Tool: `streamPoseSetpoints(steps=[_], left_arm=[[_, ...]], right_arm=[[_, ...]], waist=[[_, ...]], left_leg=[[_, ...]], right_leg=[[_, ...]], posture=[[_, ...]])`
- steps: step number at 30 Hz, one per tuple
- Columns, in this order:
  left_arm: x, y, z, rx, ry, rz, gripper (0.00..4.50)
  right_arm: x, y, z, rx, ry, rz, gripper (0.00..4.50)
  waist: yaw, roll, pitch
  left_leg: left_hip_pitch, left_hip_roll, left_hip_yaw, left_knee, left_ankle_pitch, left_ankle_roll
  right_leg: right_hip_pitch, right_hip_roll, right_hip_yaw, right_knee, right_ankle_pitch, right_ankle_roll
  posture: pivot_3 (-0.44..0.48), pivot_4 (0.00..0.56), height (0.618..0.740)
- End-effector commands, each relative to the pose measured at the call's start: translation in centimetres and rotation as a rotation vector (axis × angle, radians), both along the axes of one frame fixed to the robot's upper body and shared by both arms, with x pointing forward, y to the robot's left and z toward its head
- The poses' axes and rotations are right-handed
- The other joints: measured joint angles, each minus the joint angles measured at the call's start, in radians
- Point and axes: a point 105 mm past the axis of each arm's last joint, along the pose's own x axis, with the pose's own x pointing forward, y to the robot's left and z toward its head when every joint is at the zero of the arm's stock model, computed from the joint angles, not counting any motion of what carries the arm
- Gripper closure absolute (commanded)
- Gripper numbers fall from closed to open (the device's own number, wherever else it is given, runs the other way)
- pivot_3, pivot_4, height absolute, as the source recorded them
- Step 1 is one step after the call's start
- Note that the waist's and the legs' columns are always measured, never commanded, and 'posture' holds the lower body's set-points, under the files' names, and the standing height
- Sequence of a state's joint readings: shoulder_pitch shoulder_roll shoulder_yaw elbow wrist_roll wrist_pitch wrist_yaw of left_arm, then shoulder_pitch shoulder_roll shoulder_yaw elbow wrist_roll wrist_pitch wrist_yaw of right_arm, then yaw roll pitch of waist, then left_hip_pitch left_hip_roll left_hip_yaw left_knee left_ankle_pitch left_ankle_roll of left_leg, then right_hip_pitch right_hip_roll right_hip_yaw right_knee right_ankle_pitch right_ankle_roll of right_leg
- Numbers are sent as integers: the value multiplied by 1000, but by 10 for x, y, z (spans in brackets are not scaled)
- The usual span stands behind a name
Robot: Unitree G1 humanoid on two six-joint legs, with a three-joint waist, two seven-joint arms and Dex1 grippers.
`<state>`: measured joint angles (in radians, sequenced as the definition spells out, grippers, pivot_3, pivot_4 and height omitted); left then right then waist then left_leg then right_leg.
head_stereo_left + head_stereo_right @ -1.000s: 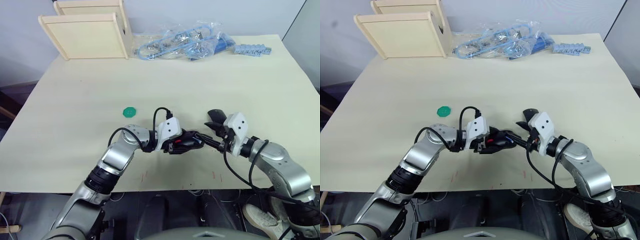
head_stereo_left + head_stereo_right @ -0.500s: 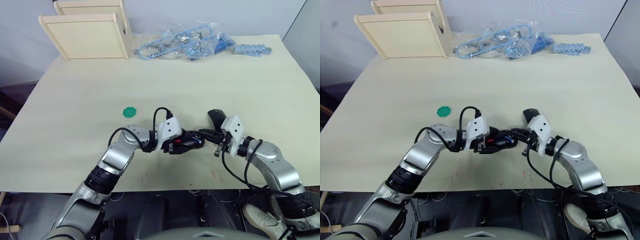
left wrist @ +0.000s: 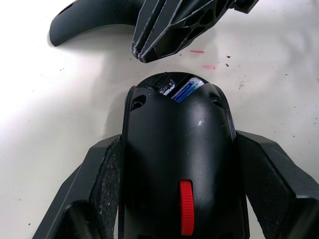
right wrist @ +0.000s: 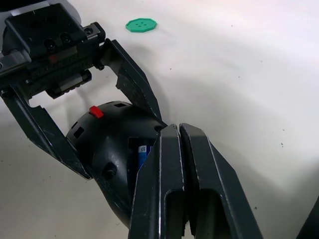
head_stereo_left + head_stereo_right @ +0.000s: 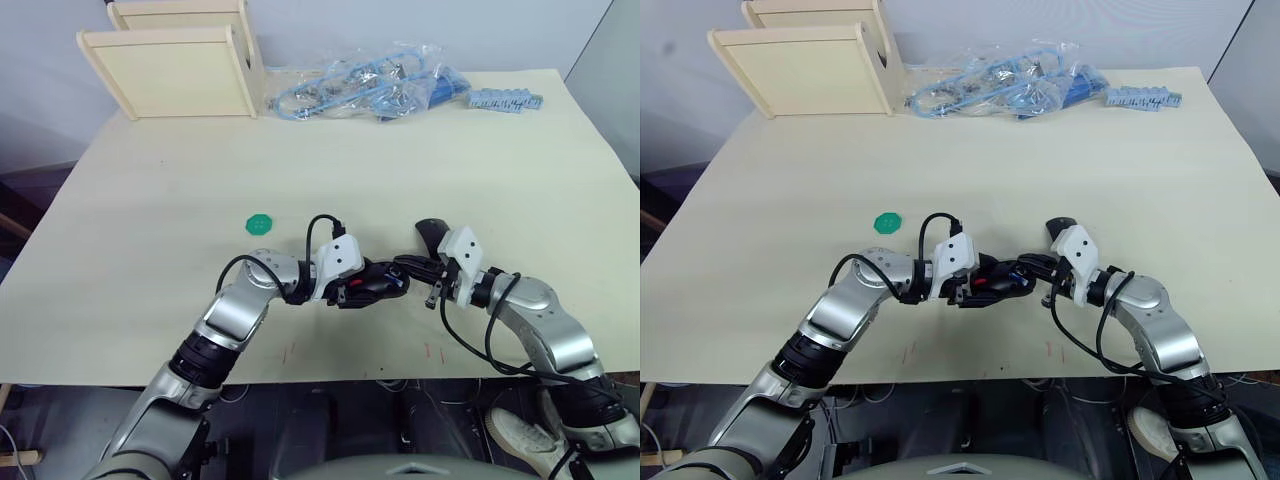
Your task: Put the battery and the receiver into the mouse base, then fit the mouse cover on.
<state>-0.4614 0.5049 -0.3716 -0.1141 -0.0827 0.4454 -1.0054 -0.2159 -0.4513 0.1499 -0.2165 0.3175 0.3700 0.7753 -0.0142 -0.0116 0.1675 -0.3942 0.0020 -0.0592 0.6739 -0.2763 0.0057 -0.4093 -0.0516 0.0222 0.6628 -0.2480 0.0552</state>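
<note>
Compared with a second ago, the right gripper (image 5: pixel 1033 268) has closed its fingers at the mouse base's open rear end, and the white wrist housing has turned over. The left gripper (image 3: pixel 175 164) has not shifted; it still clamps the mouse base between its two fingers (image 3: pixel 99 184), low over the table (image 5: pixel 150 200) near its front edge.

The head views give the layout: the two arms meet nose to nose, the mouse cover (image 5: pixel 431 236) lies on the table just behind the right wrist, a green disc (image 5: pixel 260 222) sits off to the left, and wooden boxes (image 5: pixel 175 60) and bagged blue parts (image 5: pixel 370 85) stand at the far edge.

The wrist views add the close detail. The left one shows the red wheel (image 3: pixel 186 206) and the battery (image 3: pixel 183 91) lying inside the base's rear opening, with the right gripper's tips pressed together and stopping just short of that opening. The right one shows those fingers closed against each other with nothing visible between them, covering most of the battery; whether they touch it is unclear. The cover is cut off at both wrist views' edges.
</note>
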Motion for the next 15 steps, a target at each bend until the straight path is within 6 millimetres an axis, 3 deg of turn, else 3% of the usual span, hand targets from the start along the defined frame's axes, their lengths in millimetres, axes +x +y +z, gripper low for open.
streamPoseSetpoints(steps=[1,15], left_arm=[[-2,1,-8,21,17,10,1625],[-2,1,-7,18,15,11,1625]], right_arm=[[-1,3,4,9,-7,9,4425],[1,4,-15,-57,49,-1,4425]], waist=[[0,0,0],[0,0,0]], left_leg=[[0,0,0,0,0,0],[0,0,0,0,0,0]], right_leg=[[0,0,0,0,0,0],[0,0,0,0,0,0]], posture=[[0,150,740],[0,150,740]])
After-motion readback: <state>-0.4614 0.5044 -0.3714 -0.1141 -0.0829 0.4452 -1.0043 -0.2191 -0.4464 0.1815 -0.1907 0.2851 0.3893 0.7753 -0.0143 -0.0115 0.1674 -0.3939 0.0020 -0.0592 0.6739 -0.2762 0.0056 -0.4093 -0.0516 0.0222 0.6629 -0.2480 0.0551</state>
